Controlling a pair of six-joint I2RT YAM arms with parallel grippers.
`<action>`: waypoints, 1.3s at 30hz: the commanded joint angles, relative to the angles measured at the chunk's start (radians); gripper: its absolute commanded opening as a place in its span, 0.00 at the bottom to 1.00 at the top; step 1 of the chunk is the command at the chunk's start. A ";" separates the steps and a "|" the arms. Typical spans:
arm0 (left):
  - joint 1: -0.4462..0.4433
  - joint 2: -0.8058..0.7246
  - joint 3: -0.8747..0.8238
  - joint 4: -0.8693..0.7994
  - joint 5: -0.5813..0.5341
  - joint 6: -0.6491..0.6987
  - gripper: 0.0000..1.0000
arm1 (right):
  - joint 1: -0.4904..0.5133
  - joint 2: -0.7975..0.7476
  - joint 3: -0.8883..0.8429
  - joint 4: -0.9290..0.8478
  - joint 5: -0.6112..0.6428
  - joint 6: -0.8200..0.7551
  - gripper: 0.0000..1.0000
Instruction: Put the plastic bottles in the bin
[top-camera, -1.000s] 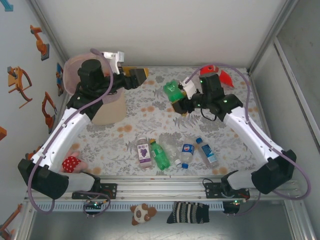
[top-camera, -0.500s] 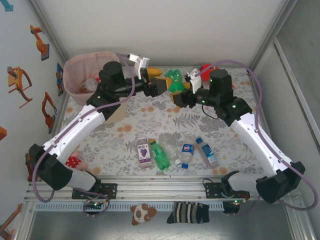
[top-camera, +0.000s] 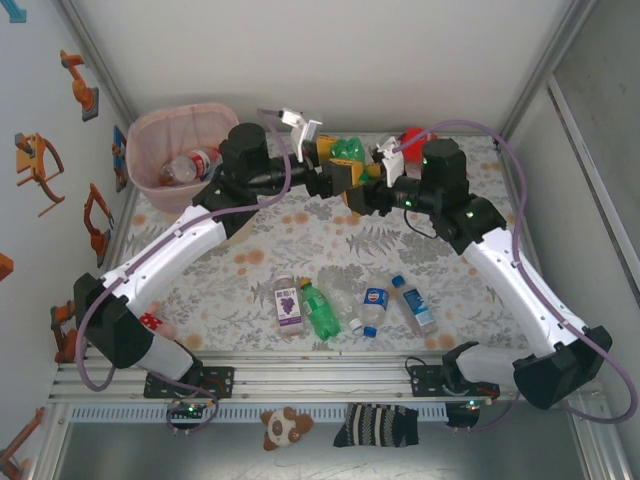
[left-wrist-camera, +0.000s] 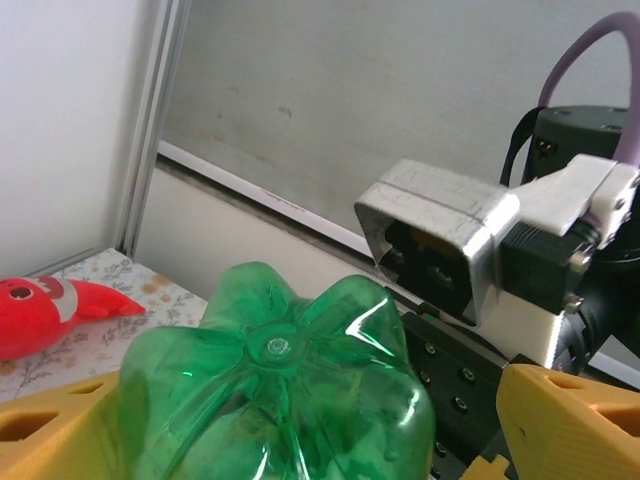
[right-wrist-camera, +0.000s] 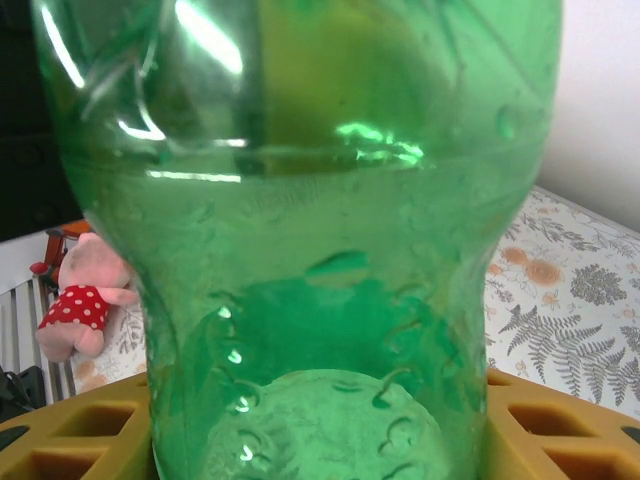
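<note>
Your right gripper (right-wrist-camera: 320, 440) and left gripper (left-wrist-camera: 300, 430) meet nose to nose at the floral table's (top-camera: 300, 250) 12 o'clock.
The right one clamps the green plastic bottle (top-camera: 347, 149); the left one's jaws stand apart around its base. The cap is hidden.

Flowered table (top-camera: 270, 235): five bottles (top-camera: 320, 310) in a row nearer than the left claw (top-camera: 333, 168), bin (top-camera: 186, 108) leftward, red fish (top-camera: 412, 138) rightward.

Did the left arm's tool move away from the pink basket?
Yes. The left tool slid right, away from the bin, over to the green bottle.
</note>
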 joint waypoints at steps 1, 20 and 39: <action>-0.008 0.015 0.033 0.032 0.025 0.026 0.87 | -0.005 -0.034 -0.008 0.034 -0.022 0.014 0.50; -0.015 0.029 0.036 0.022 0.039 0.034 0.61 | -0.005 -0.052 -0.002 0.034 -0.019 -0.021 0.50; 0.036 -0.024 0.122 -0.235 -0.142 0.155 0.58 | -0.005 -0.129 0.003 -0.054 0.067 -0.059 0.79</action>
